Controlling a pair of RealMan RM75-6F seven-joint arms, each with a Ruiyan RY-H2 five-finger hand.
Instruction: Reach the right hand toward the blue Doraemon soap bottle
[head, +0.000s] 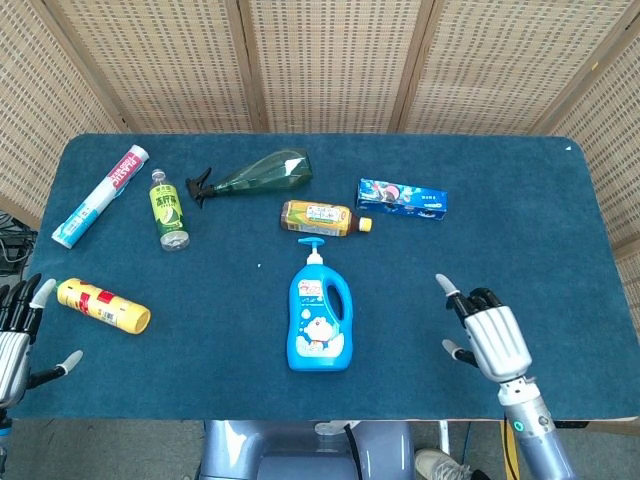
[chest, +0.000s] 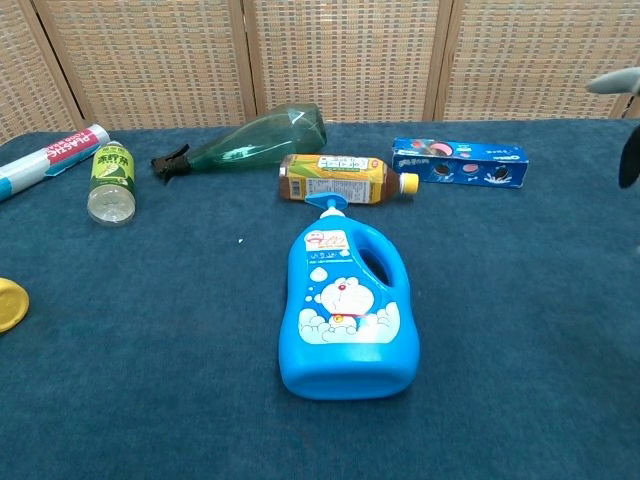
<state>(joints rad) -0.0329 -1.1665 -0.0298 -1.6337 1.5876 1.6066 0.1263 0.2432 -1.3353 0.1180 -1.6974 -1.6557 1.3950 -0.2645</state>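
The blue Doraemon soap bottle (head: 320, 321) lies flat on the blue table (head: 480, 240), pump end pointing away from me; the chest view shows the bottle (chest: 347, 308) at centre. My right hand (head: 487, 335) hovers to the right of the bottle, a clear gap away, fingers apart and holding nothing. Only its fingertips (chest: 628, 150) enter the chest view at the right edge. My left hand (head: 18, 330) stays at the table's near left corner, open and empty.
A yellow can (head: 103, 305) lies near my left hand. Behind the soap bottle lie an amber tea bottle (head: 322, 217), a green spray bottle (head: 255, 174), a blue box (head: 401, 199), a small green bottle (head: 167, 207) and a white tube (head: 100, 195). Wicker screens back the table.
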